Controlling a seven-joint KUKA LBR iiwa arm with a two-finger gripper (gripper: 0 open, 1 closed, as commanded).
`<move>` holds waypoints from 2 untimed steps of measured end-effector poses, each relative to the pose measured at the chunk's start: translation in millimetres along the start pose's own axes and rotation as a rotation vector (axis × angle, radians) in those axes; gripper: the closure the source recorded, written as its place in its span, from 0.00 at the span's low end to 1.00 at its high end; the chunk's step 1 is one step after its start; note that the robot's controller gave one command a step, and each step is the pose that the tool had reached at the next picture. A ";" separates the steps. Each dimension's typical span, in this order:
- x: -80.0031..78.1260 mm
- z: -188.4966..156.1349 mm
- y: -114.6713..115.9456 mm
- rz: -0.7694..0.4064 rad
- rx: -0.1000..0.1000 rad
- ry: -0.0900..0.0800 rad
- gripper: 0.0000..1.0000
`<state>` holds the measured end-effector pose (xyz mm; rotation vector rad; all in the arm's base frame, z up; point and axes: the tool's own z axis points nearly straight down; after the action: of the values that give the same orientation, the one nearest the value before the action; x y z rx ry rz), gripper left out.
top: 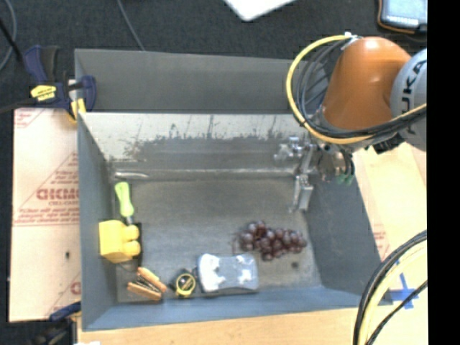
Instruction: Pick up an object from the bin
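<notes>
The grey metal bin (215, 131) has sloping walls, the back one scuffed and streaked pale, and a flat, dull floor where a few loose things lie, most of them along the front and the left. The gripper (302, 198) hangs from under the arm's smooth orange cover (363, 81) at the back right of the floor, close to the foot of the back wall. Whether it is spread or closed cannot be told from this angle. Nearest to it is a bunch of grapes (272, 241) — dark purple, knobbly, small round beads packed tight. It lies on the floor right of the middle, toward the front from the gripper and apart from it. At the front centre lies a white and grey packet (228, 273), soft-looking and crumpled, with a small round yellow-and-black thing (185, 284) just beside its left end (too small to tell its kind). Further left, in the front corner, are two orange-brown pointed sticks (147, 286) lying side by side. Behind them sits a chunky yellow block (118, 239) with rounded lobes on its right side — it looks like plastic. A slim green rod-shaped piece (123, 200) lies just behind the block, along the left wall.
</notes>
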<state>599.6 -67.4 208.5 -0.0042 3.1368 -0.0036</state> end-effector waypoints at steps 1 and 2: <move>0.0 0.0 0.0 0.000 0.000 0.000 0.00; 21.8 42.2 -0.6 -0.050 0.001 -0.007 0.00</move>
<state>578.0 -68.2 166.1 -0.0828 3.1287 -0.0054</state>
